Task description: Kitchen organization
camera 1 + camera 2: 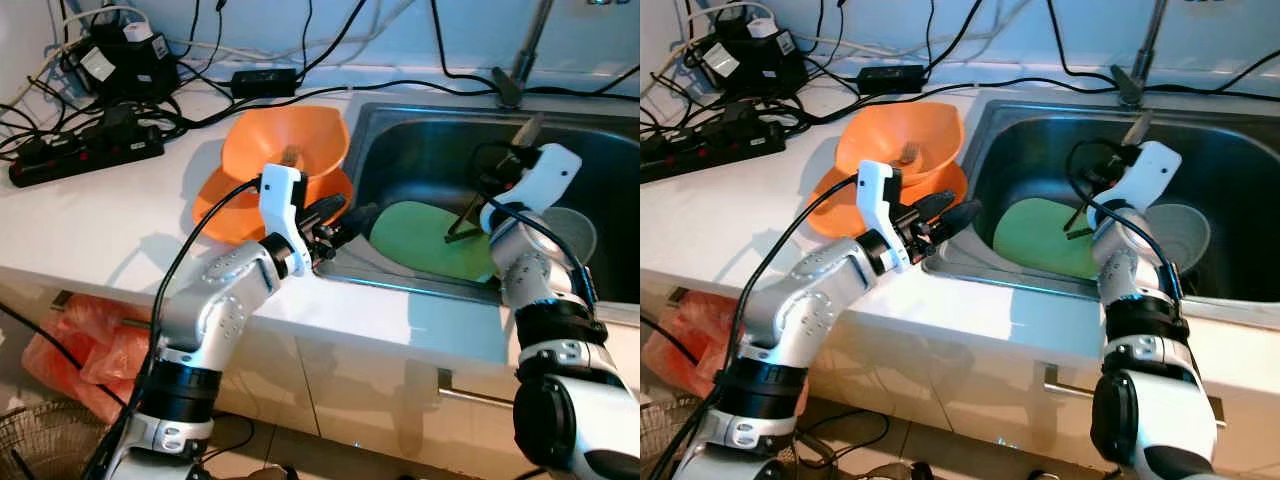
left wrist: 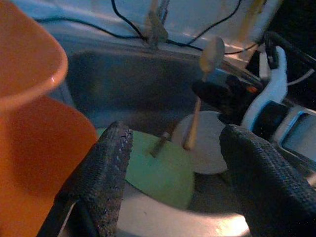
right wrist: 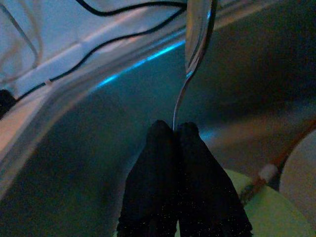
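We are holding a spoon in our right tool, whose fingers are pressed together on the thin handle — the bowl of the spoon is pointing up and away from the tool, toward the back wall of the sink. The right tool is hanging inside the sink, just above the green plate lying on the sink floor, with a pale round dish beside it nearer the sink's right side. The spoon's long axis is running nearly upright, tilted toward the faucet side. Our left tool is hovering with its fingers spread wide and holding nothing, at the front left corner of the sink, just beside the stacked orange bowls sitting on the desk by the sink's left edge. We judge the bowls to be the likely place for the spoon — they are lying to the left of the right tool, across the sink, and the left arm is much nearer to them.
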Available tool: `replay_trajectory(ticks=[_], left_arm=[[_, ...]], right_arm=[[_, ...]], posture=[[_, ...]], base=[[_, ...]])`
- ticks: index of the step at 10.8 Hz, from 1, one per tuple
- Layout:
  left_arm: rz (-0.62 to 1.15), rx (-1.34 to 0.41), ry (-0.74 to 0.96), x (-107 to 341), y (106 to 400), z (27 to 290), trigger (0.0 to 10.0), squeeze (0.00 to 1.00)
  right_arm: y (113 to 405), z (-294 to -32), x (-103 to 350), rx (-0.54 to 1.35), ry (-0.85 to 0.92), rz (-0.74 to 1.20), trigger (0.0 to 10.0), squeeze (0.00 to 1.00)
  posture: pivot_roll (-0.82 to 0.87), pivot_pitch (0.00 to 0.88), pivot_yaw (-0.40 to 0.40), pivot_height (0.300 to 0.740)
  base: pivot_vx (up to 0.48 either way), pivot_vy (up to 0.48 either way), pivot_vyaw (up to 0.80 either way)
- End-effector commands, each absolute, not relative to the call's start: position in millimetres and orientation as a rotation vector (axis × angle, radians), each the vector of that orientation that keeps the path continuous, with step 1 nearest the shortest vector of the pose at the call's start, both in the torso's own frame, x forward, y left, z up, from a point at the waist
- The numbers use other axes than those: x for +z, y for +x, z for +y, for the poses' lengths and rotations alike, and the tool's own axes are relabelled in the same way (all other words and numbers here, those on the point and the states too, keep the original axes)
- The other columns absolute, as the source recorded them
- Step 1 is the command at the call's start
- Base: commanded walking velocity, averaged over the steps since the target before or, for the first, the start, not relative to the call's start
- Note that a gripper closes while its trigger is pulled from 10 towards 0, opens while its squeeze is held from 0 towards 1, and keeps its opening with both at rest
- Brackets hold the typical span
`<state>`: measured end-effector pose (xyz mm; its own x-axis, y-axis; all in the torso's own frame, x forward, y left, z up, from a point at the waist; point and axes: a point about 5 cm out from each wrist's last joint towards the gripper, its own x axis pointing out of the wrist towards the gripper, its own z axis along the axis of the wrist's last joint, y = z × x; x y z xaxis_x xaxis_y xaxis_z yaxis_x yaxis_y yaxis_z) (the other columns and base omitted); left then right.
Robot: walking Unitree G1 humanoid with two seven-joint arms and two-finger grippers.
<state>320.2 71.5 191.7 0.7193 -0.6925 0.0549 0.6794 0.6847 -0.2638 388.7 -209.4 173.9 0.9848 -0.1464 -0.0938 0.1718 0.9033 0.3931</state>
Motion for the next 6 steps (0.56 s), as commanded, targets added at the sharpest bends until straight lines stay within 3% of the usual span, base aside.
replay_trajectory(ticks=[1,3,4,5,6], left_arm=[[0.003,-0.7,-0.212,191,321,74,10.0,0.05],[-0.006,-0.683,-0.162,180,318,69,10.0,0.0],[-0.012,-0.661,-0.15,177,317,68,10.0,0.0],[-0.027,-0.624,-0.152,176,320,69,10.0,0.0],[-0.03,-0.621,-0.151,176,321,70,10.0,0.0]], right_arm=[[393,-208,179,-0.172,0.381,0.057,2.2,0.0],[396,-205,176,-0.156,0.351,0.097,8.4,0.0],[398,-202,175,-0.141,0.334,0.114,10.0,0.47],[399,-199,174,-0.134,0.334,0.119,10.0,1.0],[399,-196,174,-0.129,0.332,0.118,10.0,1.0]], posture=[[0.11,0.086,0.105,0.74],[0.11,0.086,0.105,0.74],[0.11,0.085,0.104,0.74],[0.11,0.086,0.105,0.74],[0.11,0.084,0.106,0.74]], base=[[0.0,0.0,0.0],[0.0,0.0,0.0],[0.0,0.0,0.0],[0.0,0.0,0.0],[0.0,0.0,0.0]])
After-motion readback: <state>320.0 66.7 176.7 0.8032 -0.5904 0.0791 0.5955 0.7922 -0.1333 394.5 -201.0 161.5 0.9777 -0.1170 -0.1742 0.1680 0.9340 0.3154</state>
